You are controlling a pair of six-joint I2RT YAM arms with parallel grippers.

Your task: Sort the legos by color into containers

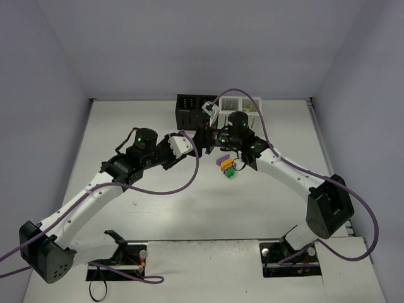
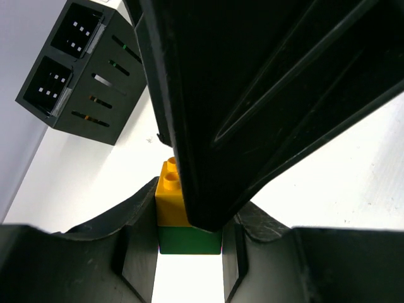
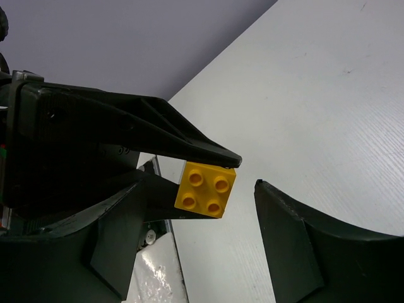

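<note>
The left arm (image 1: 82, 205) and the right arm (image 1: 290, 173) both have white, tube-like links between rounded black joint housings, and each starts from a blocky black base (image 1: 44, 252). A thin purple cable (image 1: 170, 191) runs along each arm, and small green lights (image 1: 137, 137) glow on the black housings. The fingers (image 2: 136, 252) are matte black, wedge-shaped, with fine scratches.

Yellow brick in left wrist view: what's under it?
A dark green brick, joined beneath it, pinched in the left gripper. The right gripper covers the right side of the yellow brick.
</note>
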